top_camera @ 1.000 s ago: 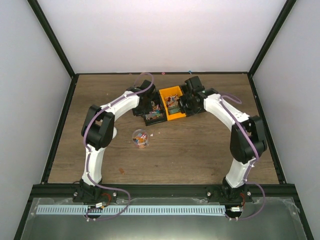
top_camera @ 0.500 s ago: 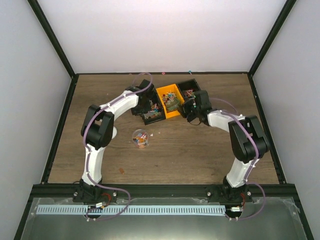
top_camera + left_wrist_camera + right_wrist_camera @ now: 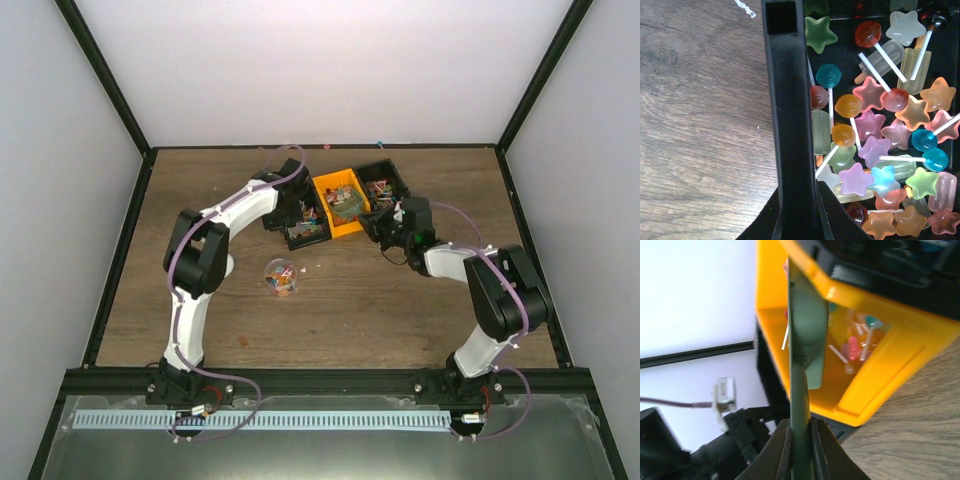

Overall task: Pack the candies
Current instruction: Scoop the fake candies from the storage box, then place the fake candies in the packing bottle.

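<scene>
The candies (image 3: 875, 145) are small star shapes and lollipops in mixed colours, lying in a black bin (image 3: 306, 231). My left gripper (image 3: 796, 200) is shut on that bin's black wall (image 3: 789, 100). More candies (image 3: 856, 346) lie in the orange bin (image 3: 340, 205). My right gripper (image 3: 801, 432) is shut on the handle of the green scoop (image 3: 807, 340), whose blade reaches edge-on into the orange bin (image 3: 880, 375). In the top view the right gripper (image 3: 378, 224) is at the orange bin's right side and the left gripper (image 3: 300, 212) is at its left side.
A small clear round jar (image 3: 281, 276) with a few candies stands on the wooden table (image 3: 380, 300) in front of the bins. A second black bin (image 3: 381, 184) with candies sits behind right of the orange bin. Black frame rails edge the table.
My right wrist has turned, with the scoop still at the orange bin. The rear black bin is now uncovered. The left arm has not moved.
</scene>
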Controlling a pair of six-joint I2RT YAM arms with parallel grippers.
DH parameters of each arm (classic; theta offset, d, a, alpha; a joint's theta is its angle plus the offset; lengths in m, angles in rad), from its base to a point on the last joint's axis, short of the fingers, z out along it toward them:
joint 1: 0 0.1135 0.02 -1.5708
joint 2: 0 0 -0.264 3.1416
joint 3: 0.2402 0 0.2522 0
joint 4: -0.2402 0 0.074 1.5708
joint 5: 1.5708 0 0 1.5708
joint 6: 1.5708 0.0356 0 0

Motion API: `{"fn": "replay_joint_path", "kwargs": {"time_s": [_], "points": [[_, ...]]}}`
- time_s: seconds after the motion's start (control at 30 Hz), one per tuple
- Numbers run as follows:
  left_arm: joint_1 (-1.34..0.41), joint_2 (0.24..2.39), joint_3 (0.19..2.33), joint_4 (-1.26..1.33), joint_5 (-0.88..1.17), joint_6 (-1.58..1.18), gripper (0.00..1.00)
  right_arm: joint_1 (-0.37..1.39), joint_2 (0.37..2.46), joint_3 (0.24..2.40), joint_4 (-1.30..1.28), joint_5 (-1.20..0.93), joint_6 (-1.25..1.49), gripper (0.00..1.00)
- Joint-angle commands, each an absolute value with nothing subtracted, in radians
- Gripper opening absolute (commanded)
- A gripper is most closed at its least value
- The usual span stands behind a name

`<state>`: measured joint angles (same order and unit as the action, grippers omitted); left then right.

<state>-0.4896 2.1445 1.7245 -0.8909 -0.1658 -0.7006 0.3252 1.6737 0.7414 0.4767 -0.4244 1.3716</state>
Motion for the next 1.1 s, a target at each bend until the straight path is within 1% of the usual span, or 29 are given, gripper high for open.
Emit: {"fn": "replay_joint_path", "kwargs": {"time_s": [0.0, 0.27, 0.43, 0.63, 0.77, 0.87, 1.07], "points": [[-0.499, 2.145, 1.758, -0.894, -0.168, -0.682, 0.08, 0.325, 1.606, 0.706, 0.603, -0.496, 1.340, 0.01], [-0.499, 2.113, 1.756, -0.897, -0.165, -0.680, 0.23, 0.311, 1.525, 0.617, 0.620, -0.487, 1.327, 0.01], [-0.499, 2.089, 1.756, -0.897, -0.176, -0.668, 0.30, 0.309, 1.441, 0.580, 0.614, -0.516, 1.284, 0.01], [-0.496, 2.075, 1.753, -0.889, -0.192, -0.641, 0.32, 0.309, 1.321, 0.507, 0.569, -0.549, 1.244, 0.01], [-0.477, 2.069, 1.740, -0.868, -0.181, -0.613, 0.33, 0.322, 1.292, 0.488, 0.533, -0.638, 1.190, 0.01], [-0.445, 2.043, 1.714, -0.830, -0.136, -0.601, 0.35, 0.361, 1.288, 0.479, 0.508, -0.693, 1.151, 0.01], [-0.388, 1.976, 1.648, -0.761, -0.083, -0.597, 0.35, 0.470, 1.270, 0.478, 0.468, -0.715, 1.093, 0.01]]}}
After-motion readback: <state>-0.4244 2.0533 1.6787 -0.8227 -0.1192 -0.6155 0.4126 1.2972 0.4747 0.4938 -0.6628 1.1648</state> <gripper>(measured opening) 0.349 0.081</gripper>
